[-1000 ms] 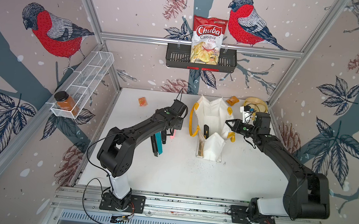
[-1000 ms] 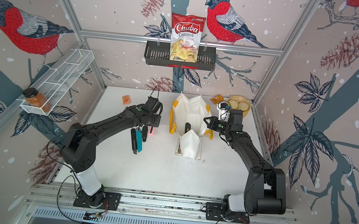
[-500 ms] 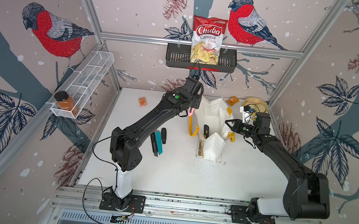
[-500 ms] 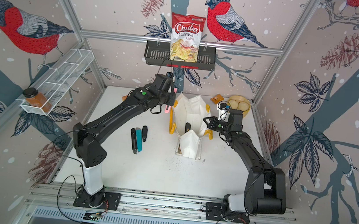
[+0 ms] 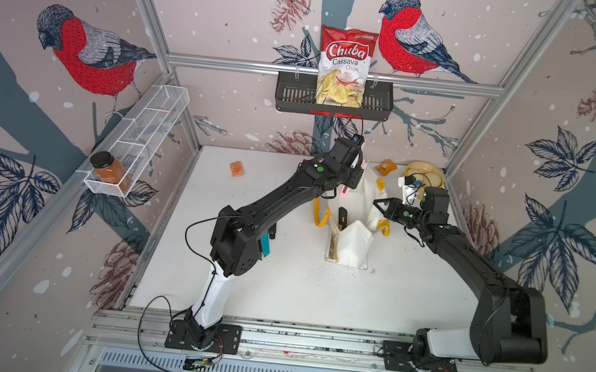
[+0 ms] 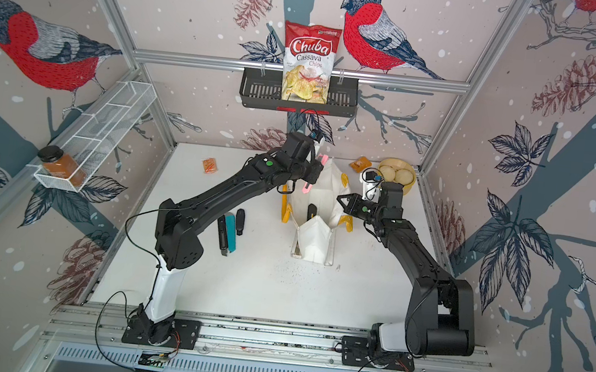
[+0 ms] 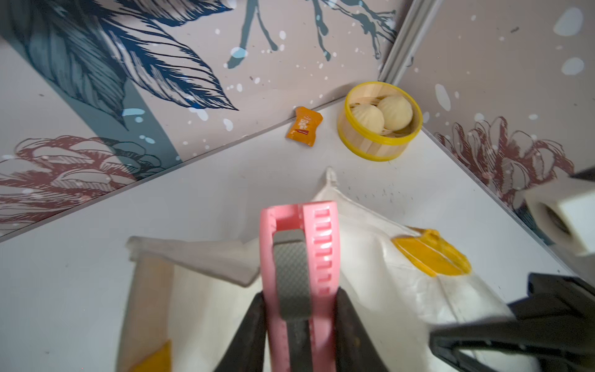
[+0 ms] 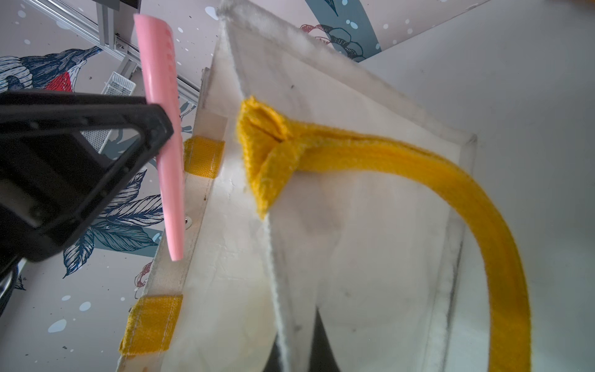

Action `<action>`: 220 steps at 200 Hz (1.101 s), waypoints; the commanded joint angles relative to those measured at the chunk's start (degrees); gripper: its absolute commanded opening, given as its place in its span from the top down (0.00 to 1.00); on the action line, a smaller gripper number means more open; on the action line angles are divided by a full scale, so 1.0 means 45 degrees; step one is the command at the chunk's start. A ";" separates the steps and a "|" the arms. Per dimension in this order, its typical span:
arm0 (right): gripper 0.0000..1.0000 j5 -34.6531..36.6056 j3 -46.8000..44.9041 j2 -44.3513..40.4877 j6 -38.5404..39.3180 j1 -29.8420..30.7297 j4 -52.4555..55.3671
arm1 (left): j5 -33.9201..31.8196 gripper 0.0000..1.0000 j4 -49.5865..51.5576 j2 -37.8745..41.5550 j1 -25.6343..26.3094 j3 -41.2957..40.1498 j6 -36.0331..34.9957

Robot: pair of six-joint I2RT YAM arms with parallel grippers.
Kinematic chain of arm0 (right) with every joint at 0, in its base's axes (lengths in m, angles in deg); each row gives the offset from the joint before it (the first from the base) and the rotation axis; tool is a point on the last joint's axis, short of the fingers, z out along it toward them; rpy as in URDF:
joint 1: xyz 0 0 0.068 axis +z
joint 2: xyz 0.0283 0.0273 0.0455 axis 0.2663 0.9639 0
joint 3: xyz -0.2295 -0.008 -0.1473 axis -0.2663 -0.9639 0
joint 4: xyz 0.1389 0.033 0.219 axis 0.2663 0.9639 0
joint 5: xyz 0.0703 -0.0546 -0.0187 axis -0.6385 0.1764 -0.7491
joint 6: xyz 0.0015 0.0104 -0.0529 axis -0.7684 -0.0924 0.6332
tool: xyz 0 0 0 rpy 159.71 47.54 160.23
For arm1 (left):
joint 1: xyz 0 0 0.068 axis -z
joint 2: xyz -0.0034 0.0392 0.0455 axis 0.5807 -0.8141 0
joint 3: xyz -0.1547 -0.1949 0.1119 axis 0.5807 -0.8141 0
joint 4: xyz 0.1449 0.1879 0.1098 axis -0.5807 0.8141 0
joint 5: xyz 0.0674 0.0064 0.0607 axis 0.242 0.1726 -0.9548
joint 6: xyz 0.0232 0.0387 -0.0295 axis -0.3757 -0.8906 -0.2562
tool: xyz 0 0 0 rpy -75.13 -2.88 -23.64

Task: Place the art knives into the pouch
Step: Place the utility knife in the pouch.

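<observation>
left arm has swung up off the table and across to the pouch (image 5: pixel 355 239), bringing the knife (image 7: pixel 322 244) with it; a second ago it was down by the spare knives (image 6: pixel 230 230), which lie where they were; right arm has not budged.

what could go wrong, as i see it: the knife hangs in the air by the pouch's left wall, near its far corner, and not yet inside; from the right wrist view its lower tip (image 8: pixel 175 251) sits just beside that wall, so a drop now may well send it down the outside, or catch it on the rim or a handle (image 8: pixel 418 161); the cloth is soft, and a nudge from the arm could fold the mouth shut; if the right grip slips, the opening sags too; a black knife (image 5: pixel 342 215) already stands inside and could block the way down.

left gripper (image 7: pixel 301 309): jaws partly closed and clamped on the knife's pink body, one finger on each long edge, both ends sticking out free.

right gripper (image 5: pixel 380 206): clenched tight on the pouch's right wall near the top, holding the mouth open; it touches nothing else that i can make out.
</observation>
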State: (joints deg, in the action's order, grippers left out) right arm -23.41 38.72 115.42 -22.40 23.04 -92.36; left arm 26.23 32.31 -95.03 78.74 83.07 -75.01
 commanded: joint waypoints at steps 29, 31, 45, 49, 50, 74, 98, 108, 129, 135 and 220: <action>1.00 -0.0273 0.0048 -0.0067 -0.0068 0.0032 -0.0667 | 0.0168 0.73 -0.0821 -0.0085 0.0574 -0.0788 -0.0182; 1.00 -0.0273 0.0058 -0.0064 -0.0072 0.0031 -0.0667 | 0.0161 0.73 -0.0845 -0.0085 0.0583 -0.0851 -0.0187; 1.00 -0.0261 0.0029 -0.0067 -0.0062 0.0031 -0.0657 | 0.0253 0.73 -0.1031 -0.0065 0.0661 -0.1207 -0.0187; 1.00 -0.0270 0.0019 -0.0075 -0.0048 0.0031 -0.0666 | 0.0274 0.73 -0.1035 -0.0066 0.0673 -0.1267 -0.0180; 1.00 -0.0265 0.0014 -0.0069 -0.0047 0.0031 -0.0666 | 0.0265 0.73 -0.1025 -0.0066 0.0678 -0.1275 -0.0171; 1.00 -0.0285 0.0046 -0.0026 0.0020 0.0039 -0.0618 | 0.0338 0.73 -0.0881 -0.0293 0.0708 -0.1399 -0.0099; 1.00 -0.0374 0.0048 0.0062 0.0051 0.0087 -0.0633 | 0.0491 0.73 -0.0519 -0.0804 0.0702 -0.0893 -0.0160; 1.00 -0.0366 0.0051 0.0074 0.0049 0.0109 -0.0662 | 0.0488 0.73 -0.0152 -0.1148 0.0703 -0.0407 -0.0188; 1.00 -0.0377 0.0056 0.0064 -0.0018 0.0168 -0.0725 | 0.0539 0.73 0.0797 -0.1914 0.0703 0.0841 -0.0308; 1.00 -0.0376 0.0048 0.0040 -0.0027 0.0168 -0.0745 | 0.0549 0.73 0.1068 -0.2134 0.0704 0.1210 -0.0338; 1.00 -0.0299 -0.0137 -0.0102 -0.0169 0.0170 -0.0996 | 0.0488 0.73 0.2721 -0.2854 0.0698 0.1384 -0.0252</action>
State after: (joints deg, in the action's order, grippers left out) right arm -23.78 38.41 115.16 -22.58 23.68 -93.04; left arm 27.41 43.31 -107.77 81.85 90.78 -76.48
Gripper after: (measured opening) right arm 0.058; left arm 0.308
